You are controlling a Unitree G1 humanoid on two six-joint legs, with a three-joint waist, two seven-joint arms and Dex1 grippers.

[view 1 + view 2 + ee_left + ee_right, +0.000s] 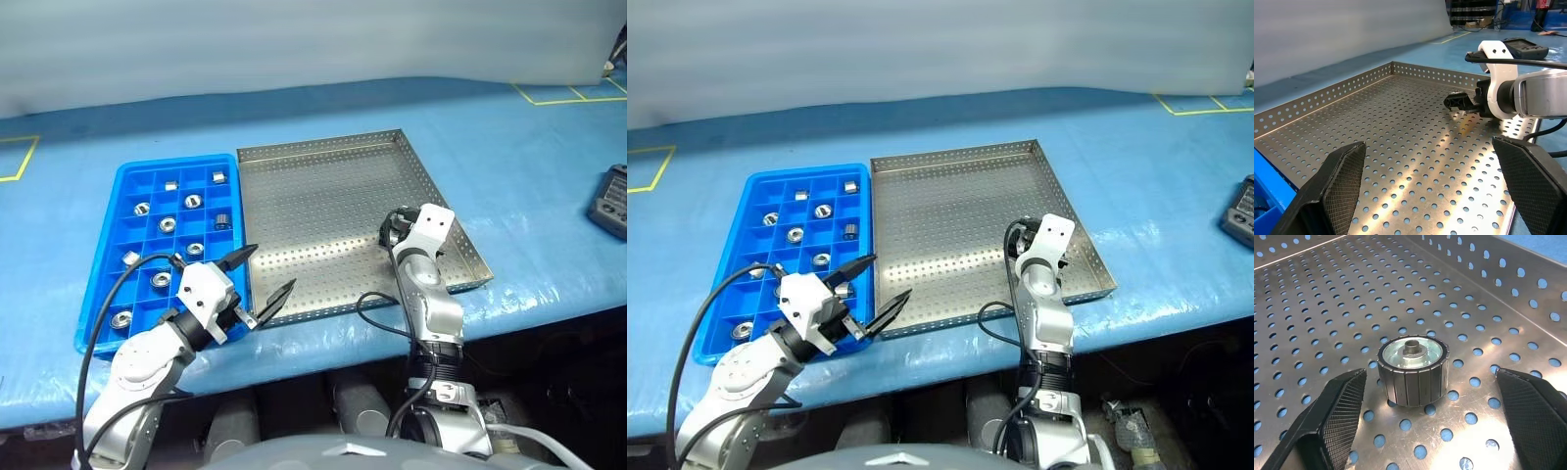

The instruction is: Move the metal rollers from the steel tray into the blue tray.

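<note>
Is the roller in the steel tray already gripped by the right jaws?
No. The roller stands free on the steel tray, a gap between it and each open right finger.

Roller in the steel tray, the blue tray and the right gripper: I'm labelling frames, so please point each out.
roller (1411,369), right wrist view, on its ribbed side wall.
blue tray (98,284), left eye view, on its left rim.
right gripper (1432,418), right wrist view, midway between its fingertips.

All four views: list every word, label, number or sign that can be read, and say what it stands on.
None can be read.
Dark device at the table's right edge: any markings are too small to read.
Yellow tape lines on the blue table cover: plain outlines, no text.
Steel tray, blue tray, metal roller: no lettering visible.
</note>
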